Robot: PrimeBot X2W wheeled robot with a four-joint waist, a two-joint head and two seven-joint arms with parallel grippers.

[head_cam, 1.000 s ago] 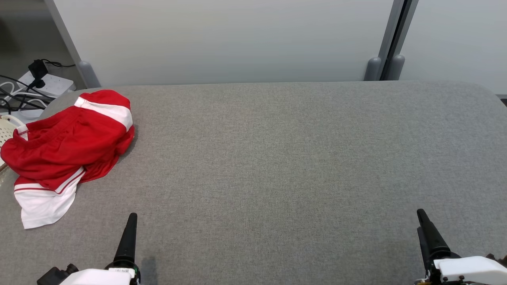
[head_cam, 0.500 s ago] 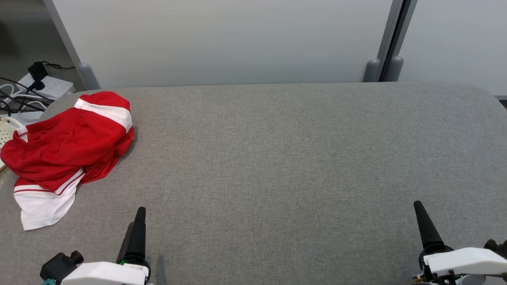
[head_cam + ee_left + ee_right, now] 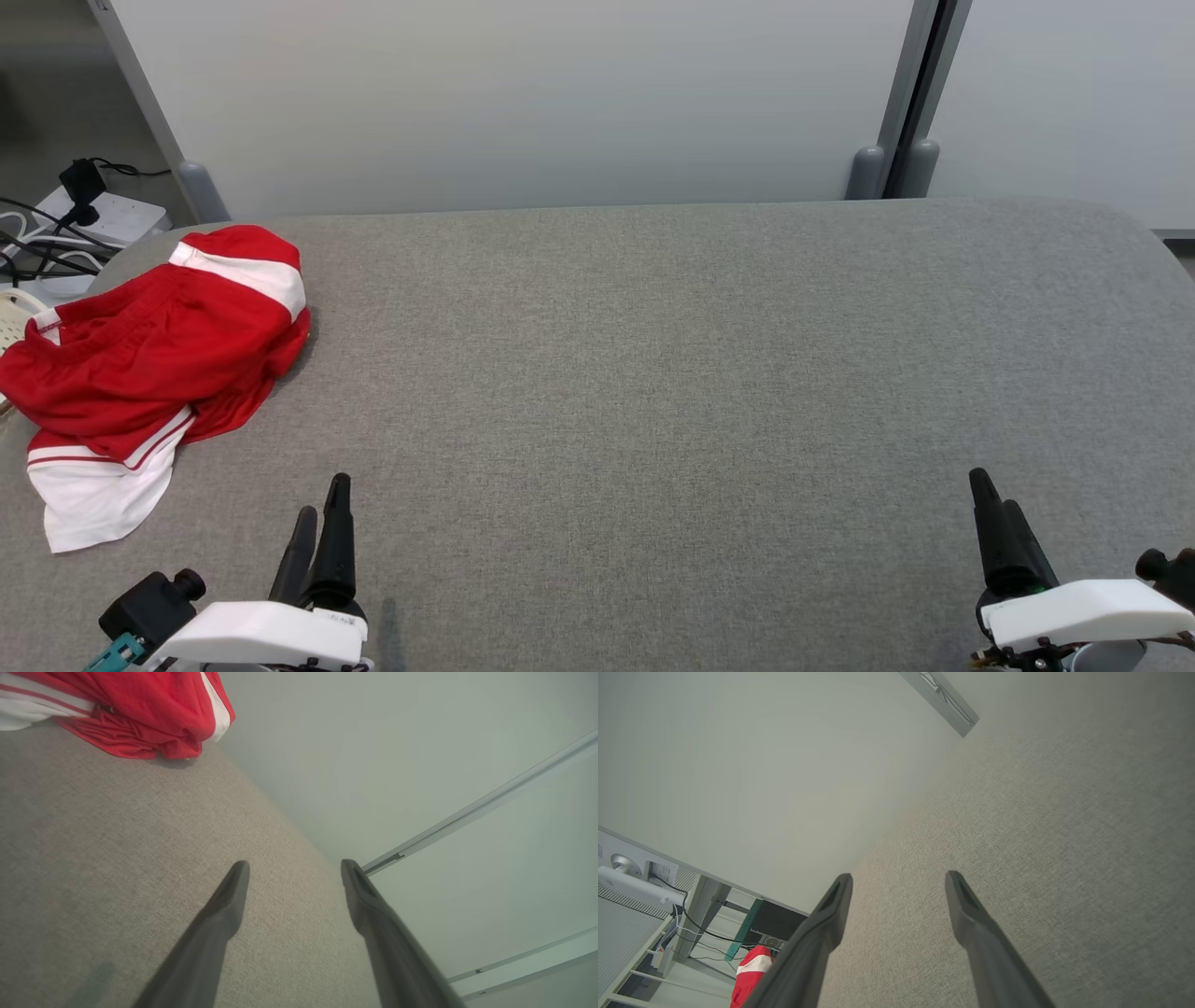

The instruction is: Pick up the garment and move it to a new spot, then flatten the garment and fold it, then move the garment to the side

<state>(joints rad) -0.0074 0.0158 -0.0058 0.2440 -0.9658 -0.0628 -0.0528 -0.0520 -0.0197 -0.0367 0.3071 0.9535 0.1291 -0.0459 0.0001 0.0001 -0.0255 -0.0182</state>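
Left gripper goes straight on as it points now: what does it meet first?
Likely nothing near: the garment lies left of the left gripper's line. Ahead is bare grey table, then the pale wall behind it; depth unclear.

Red-white garment point(image 3: 149, 359) on grey table point(image 3: 653, 373)

Crumpled red-and-white garment point(image 3: 149, 369), table's far-left
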